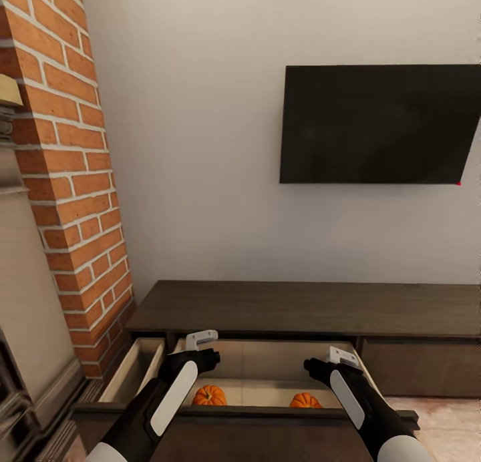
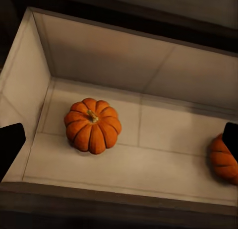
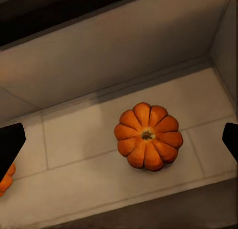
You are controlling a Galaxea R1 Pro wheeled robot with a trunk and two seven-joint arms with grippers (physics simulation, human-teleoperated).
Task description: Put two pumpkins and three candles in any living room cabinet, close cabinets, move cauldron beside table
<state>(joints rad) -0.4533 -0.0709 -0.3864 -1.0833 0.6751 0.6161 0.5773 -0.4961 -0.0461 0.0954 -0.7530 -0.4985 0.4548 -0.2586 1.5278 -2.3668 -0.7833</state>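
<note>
The long dark-brown cabinet (image 1: 307,308) stands against the wall with its left drawer (image 1: 267,362) pulled out. Two orange pumpkins lie on the drawer's pale floor, one at the left (image 1: 209,395) (image 2: 92,124) and one at the right (image 1: 305,400) (image 3: 148,135). My left gripper (image 1: 198,363) (image 2: 120,142) hangs open above the left pumpkin, apart from it. Over the right pumpkin my right gripper (image 1: 319,370) (image 3: 120,141) is open too, holding nothing. The candles and the cauldron are out of view.
A narrow side compartment of the open drawer (image 1: 137,368) is at the cabinet's left end, beside a brick column (image 1: 67,168). A fireplace surround (image 1: 27,282) fills the far left. A black TV (image 1: 381,123) hangs above the cabinet. The right drawer front (image 1: 421,365) is closed.
</note>
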